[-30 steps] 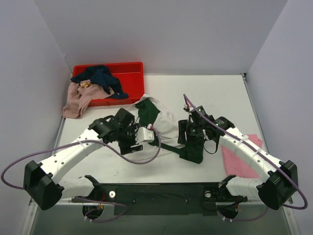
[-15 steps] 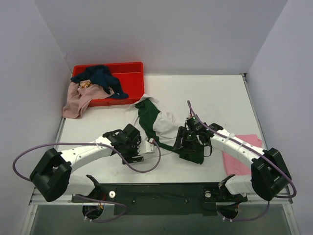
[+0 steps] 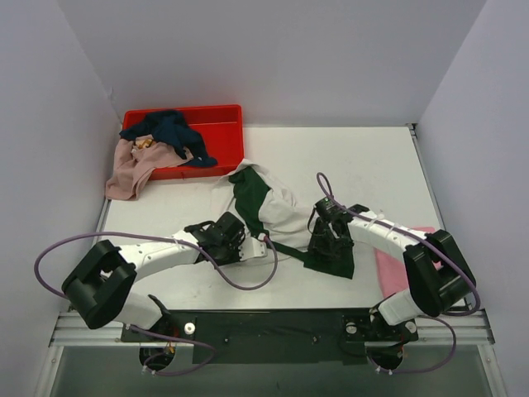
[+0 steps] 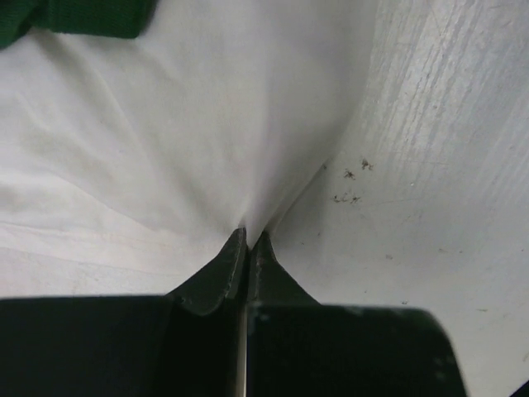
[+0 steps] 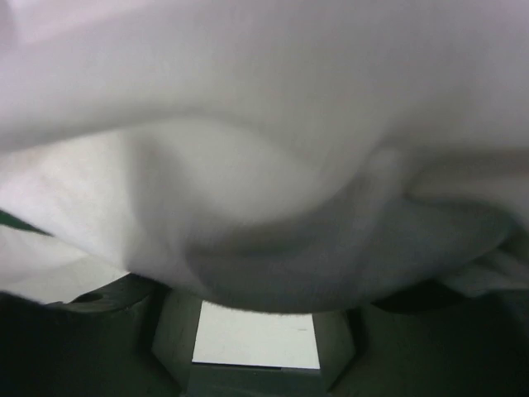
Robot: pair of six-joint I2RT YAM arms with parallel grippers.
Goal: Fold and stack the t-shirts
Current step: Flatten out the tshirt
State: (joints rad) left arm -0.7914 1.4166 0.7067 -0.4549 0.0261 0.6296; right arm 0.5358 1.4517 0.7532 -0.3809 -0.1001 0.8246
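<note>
Starting at the far left, the red crate [image 3: 223, 116] held a navy t-shirt [image 3: 169, 128], with a dusty pink t-shirt [image 3: 128, 169] spilling over its edge. Nearer the middle, the left tool [image 3: 252, 246] stood pinched shut on a white edge of the white-and-green t-shirt [image 3: 277, 207], which lay rumpled mid-worktop [image 3: 372, 165]. The right tool [image 3: 326, 240] sat at its dark green part; whether it gripped, I could not tell. A bright pink t-shirt [image 3: 395, 277] lay flat at the right. Judging by this, spreading was the step in hand, and next both corners probably needed drawing apart. Only the left wrist view showed the pinch; the right wrist view showed just draped white cloth.
</note>
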